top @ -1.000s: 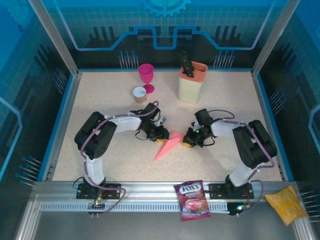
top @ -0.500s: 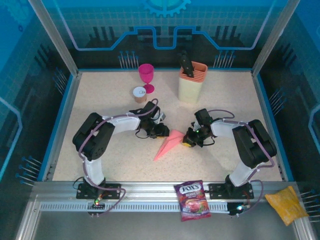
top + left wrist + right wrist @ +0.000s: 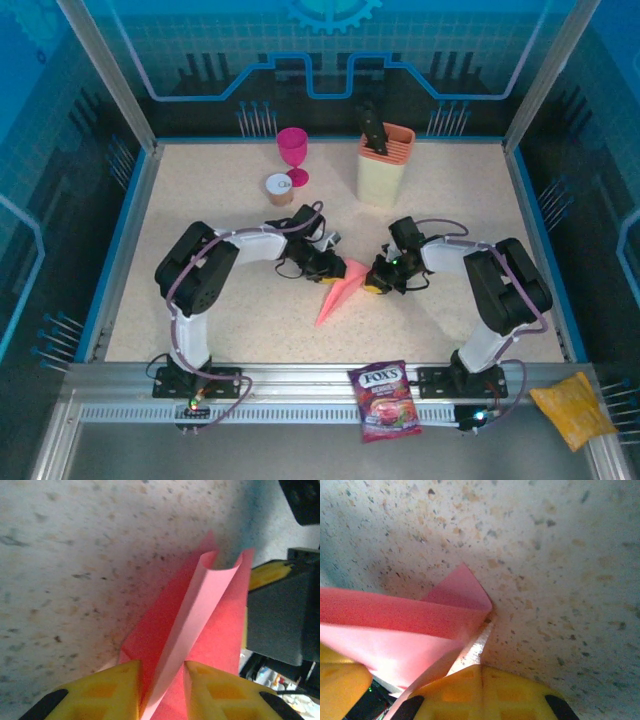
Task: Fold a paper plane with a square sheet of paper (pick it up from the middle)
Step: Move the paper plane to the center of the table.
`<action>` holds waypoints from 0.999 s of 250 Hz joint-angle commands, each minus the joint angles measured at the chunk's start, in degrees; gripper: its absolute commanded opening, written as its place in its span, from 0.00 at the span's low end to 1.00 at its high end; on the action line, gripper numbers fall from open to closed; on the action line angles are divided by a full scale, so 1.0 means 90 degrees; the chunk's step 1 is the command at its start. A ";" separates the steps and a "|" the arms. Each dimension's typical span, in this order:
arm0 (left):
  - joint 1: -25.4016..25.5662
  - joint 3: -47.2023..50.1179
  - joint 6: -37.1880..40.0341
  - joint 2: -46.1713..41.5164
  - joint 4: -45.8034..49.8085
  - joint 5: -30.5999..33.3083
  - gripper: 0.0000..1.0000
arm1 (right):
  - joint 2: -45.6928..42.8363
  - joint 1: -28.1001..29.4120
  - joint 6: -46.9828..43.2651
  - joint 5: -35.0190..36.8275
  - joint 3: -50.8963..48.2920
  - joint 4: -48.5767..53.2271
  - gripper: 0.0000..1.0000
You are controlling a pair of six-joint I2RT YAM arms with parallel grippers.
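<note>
Left claw (image 3: pixel 332 266), at ten o'clock, still open around the plane, and right claw (image 3: pixel 368 280), at two, pinching it; opposed tugs might tear it.

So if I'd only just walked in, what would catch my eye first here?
Probably the salmon-pink paper plane at the middle of the speckled table, with the left gripper and right gripper at its wide end, the right pinching the paper, the left's yellow fingers still apart around it. After that, the magenta goblet at the back and the purple candy bag on the near rail.
</note>
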State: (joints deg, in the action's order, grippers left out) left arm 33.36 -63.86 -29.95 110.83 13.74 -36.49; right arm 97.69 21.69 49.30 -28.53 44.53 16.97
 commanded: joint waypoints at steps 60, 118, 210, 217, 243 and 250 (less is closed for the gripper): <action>0.0314 0.0357 -0.0117 -0.0400 -0.0207 -0.0290 0.27 | 0.0738 0.0412 -0.0039 0.0077 -0.0243 -0.0646 0.00; 0.0660 0.0170 -0.0119 -0.0210 -0.0005 0.0211 0.22 | 0.0729 0.0413 -0.0037 0.0077 -0.0290 -0.0687 0.00; 0.0559 -0.0100 -0.0246 -0.0495 0.0330 0.0921 0.00 | 0.0336 0.0384 -0.0175 0.0043 0.0006 -0.0286 0.00; 0.0490 -0.0134 -0.0232 -0.0597 0.0478 0.1089 0.00 | 0.0215 0.0356 -0.0207 0.0068 0.0061 -0.0180 0.00; 0.0161 -0.0396 0.0039 -0.0971 0.1292 0.1743 0.00 | -0.0258 0.0217 -0.0315 0.0124 0.0187 0.0174 0.00; 0.0092 -0.0514 0.0146 -0.1044 0.1543 0.1882 0.00 | -0.0351 0.0175 -0.0330 0.0119 0.0204 0.0244 0.00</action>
State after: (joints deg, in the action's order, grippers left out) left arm 37.47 -63.96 -31.29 106.87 17.85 -27.22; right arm 96.33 21.87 48.27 -27.35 45.15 18.33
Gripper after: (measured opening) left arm 0.065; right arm 0.047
